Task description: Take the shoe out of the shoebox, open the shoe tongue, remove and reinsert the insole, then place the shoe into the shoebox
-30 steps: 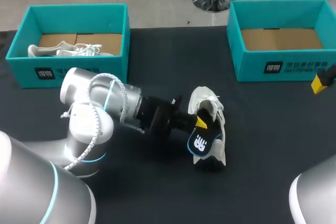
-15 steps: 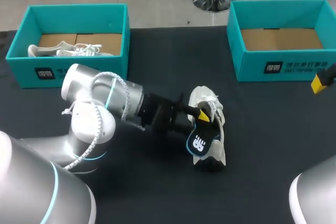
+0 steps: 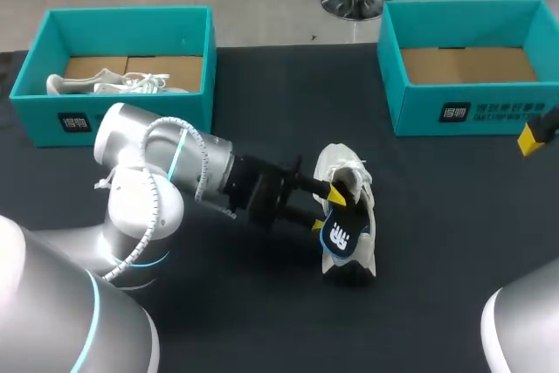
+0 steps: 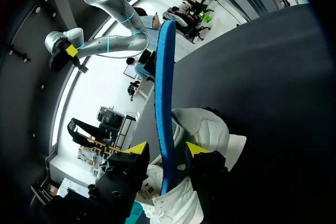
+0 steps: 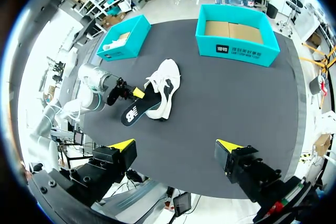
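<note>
Left end effector straddles the insole at the shoe; right end effector hangs open.

Head view: the left arm comes in from 8 o'clock, its end effector (image 3: 327,210) partly open around the dark blue insole (image 3: 342,235), which leans against the white shoe (image 3: 348,163) on the black bench (image 3: 437,242), at 5 o'clock from its centre. The first shoebox (image 3: 131,115) sits at 10 o'clock with another shoe (image 3: 105,85) inside, the second shoebox (image 3: 472,113) at 2 o'clock. Left wrist view: the insole (image 4: 167,103) stands edge-on, between both fingers (image 4: 134,149), with the shoe (image 4: 207,129) just beyond. Right wrist view: the right end effector (image 5: 174,145) has its fingers spread wide, holding nothing, well apart from the shoe (image 5: 165,85).
</note>
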Robot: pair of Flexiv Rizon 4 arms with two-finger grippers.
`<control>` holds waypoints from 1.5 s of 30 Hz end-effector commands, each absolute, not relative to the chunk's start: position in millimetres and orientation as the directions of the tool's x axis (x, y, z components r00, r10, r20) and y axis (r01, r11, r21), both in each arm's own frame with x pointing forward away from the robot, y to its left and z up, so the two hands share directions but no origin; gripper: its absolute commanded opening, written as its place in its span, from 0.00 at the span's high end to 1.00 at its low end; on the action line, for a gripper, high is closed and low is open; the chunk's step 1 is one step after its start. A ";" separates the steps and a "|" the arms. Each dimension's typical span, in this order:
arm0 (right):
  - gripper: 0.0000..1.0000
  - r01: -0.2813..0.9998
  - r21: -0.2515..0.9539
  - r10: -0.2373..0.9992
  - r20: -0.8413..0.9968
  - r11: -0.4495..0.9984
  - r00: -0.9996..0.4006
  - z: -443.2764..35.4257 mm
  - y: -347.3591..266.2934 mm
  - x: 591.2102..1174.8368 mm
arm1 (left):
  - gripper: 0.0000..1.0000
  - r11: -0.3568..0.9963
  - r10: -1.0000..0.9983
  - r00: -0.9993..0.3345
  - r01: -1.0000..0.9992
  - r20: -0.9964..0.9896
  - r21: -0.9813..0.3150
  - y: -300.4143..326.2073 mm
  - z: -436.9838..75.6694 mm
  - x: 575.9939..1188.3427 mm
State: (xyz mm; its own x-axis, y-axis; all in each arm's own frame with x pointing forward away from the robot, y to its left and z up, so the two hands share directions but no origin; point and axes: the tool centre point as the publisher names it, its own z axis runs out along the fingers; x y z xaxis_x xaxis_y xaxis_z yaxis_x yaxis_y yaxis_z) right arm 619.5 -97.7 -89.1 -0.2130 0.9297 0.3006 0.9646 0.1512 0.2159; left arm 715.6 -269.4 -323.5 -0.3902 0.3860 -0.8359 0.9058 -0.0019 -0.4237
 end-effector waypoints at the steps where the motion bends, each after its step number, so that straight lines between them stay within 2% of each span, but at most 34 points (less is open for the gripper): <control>1: 0.00 0.966 0.208 0.930 0.301 0.153 -0.212 -87.3 -97.4 622.6 | 0.76 0.010 0.394 -0.392 0.906 -0.831 -0.423 -272.3 -321.7 711.4; 5: 0.00 0.966 0.208 0.930 0.301 0.153 -0.212 -87.3 -97.4 622.6 | 0.77 0.013 0.403 -0.392 0.906 -0.827 -0.423 -274.0 -322.5 710.0; 7: 0.00 0.966 0.208 0.930 0.301 0.153 -0.212 -87.3 -97.4 622.6 | 0.87 0.010 0.407 -0.390 0.906 -0.826 -0.423 -275.1 -323.0 709.6; 12: 0.00 0.966 0.208 0.930 0.301 0.153 -0.212 -87.3 -97.4 622.6 | 1.00 0.001 0.416 -0.379 0.909 -0.827 -0.416 -277.0 -323.7 708.6; 24: 0.00 0.966 0.208 0.930 0.301 0.153 -0.212 -87.3 -97.4 622.6 | 1.00 -0.010 0.427 -0.314 0.936 -0.848 -0.352 -277.6 -333.3 723.2; 33: 0.00 0.966 0.208 0.930 0.301 0.153 -0.212 -87.3 -97.4 622.6 | 1.00 0.045 0.441 -0.290 0.952 -0.850 -0.302 -276.5 -342.1 735.3; 35: 0.00 0.966 0.208 0.930 0.301 0.153 -0.212 -87.3 -97.4 622.6 | 0.60 0.050 0.438 -0.301 0.949 -0.847 -0.311 -275.7 -342.3 735.8; 36: 0.00 0.966 0.208 0.930 0.301 0.153 -0.212 -87.3 -97.4 622.6 | 0.52 0.050 0.438 -0.301 0.949 -0.847 -0.311 -275.0 -341.7 735.9; 37: 0.00 0.966 0.208 0.930 0.301 0.153 -0.212 -87.3 -97.4 622.6 | 0.29 0.051 0.438 -0.302 0.949 -0.847 -0.312 -274.1 -340.6 735.7; 39: 0.00 0.966 0.208 0.930 0.301 0.153 -0.212 -87.3 -97.4 622.6 | 0.07 0.058 0.430 -0.311 0.946 -0.847 -0.318 -271.5 -337.4 735.4; 41: 0.00 0.966 0.208 0.930 0.301 0.153 -0.212 -87.3 -97.4 622.6 | 0.03 0.062 0.423 -0.320 0.944 -0.848 -0.325 -268.2 -333.7 734.9; 45: 0.00 0.966 0.208 0.930 0.301 0.153 -0.212 -87.3 -97.4 622.6 | 0.07 0.066 0.411 -0.333 0.939 -0.849 -0.337 -262.0 -327.0 734.8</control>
